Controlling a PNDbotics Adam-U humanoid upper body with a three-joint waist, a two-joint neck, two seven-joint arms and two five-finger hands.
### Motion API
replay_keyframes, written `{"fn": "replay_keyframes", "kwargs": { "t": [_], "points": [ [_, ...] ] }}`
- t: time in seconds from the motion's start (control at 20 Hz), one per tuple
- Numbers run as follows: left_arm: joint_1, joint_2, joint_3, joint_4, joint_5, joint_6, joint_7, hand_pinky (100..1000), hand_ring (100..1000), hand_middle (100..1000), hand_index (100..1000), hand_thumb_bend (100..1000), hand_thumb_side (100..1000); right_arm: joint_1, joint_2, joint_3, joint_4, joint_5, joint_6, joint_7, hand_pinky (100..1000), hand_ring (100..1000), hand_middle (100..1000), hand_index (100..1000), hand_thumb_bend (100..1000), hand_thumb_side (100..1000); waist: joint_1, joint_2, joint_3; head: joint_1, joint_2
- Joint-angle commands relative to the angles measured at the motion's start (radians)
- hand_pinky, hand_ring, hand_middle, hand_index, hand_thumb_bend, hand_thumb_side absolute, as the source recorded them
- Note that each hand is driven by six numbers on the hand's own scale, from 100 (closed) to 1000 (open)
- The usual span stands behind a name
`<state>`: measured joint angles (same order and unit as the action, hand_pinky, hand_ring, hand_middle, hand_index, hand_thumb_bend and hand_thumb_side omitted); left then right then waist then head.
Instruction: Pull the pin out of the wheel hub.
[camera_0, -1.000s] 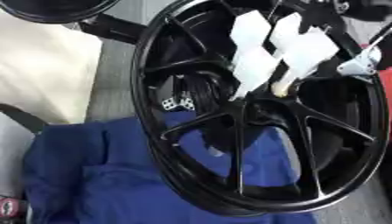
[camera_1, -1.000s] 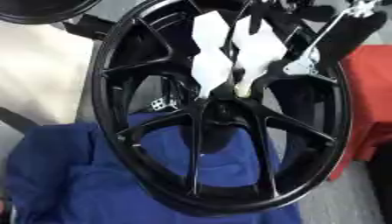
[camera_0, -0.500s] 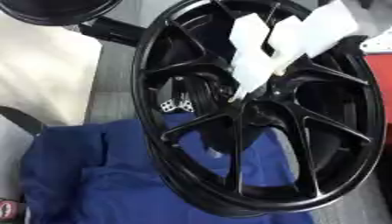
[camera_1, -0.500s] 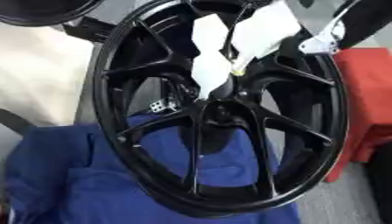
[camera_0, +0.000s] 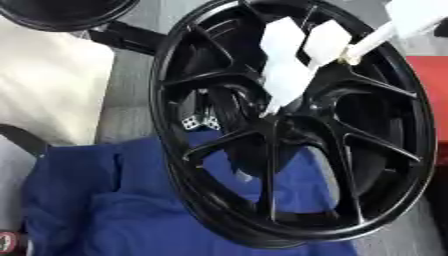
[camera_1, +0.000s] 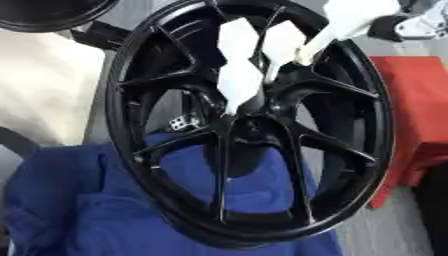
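Silver wrist joint (camera_1: 420, 22) — right eye view only

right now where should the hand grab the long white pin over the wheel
Take the white pin by its broad upper end, clear of the black wheel hub's spokes; its narrow tip sits to the upper right of the centre. Come from the upper side, probably along the pin's tilt.

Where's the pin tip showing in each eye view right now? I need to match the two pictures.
Left eye view: the pin tip sits upper right, over the wheel's spokes near the rim, under the white body of the pin.
Right eye view: the pin tip sits right of top centre.
Shared landmark: the small checkered tag left of the hub.
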<state>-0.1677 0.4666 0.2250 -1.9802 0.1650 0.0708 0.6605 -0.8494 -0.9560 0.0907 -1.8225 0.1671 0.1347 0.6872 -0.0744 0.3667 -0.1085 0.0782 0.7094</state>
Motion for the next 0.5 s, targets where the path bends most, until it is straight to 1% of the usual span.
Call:
{"fn": "replay_keyframes", "kwargs": {
  "t": [0.05, 0.3, 0.5],
  "points": [
    [-0.003, 0.027, 0.011, -0.02, -0.008, -0.002, 0.005, 777, 726, 692, 725, 555, 559, 0.03, -0.067, -0.081, 0.058, -0.003, 0.011, -0.068, 110, 100, 313, 428, 406, 114, 0.006, -0.031, -0.004, 0.008, -0.006],
    [-0.002, 0.029, 0.013, -0.02, -0.009, -0.004, 0.007, 777, 726, 692, 725, 556, 559, 0.109, -0.094, -0.166, 0.205, 0.055, 0.04, -0.166, 113, 100, 313, 429, 411, 149, 0.014, -0.031, -0.01, 0.014, -0.008],
    [-0.002, 0.03, 0.014, -0.02, -0.01, -0.005, 0.009, 777, 726, 693, 725, 557, 558, 0.148, -0.099, -0.22, 0.336, 0.144, 0.076, -0.247, 118, 100, 322, 435, 414, 183, 0.018, -0.029, -0.011, 0.019, -0.009]
  ]
}}
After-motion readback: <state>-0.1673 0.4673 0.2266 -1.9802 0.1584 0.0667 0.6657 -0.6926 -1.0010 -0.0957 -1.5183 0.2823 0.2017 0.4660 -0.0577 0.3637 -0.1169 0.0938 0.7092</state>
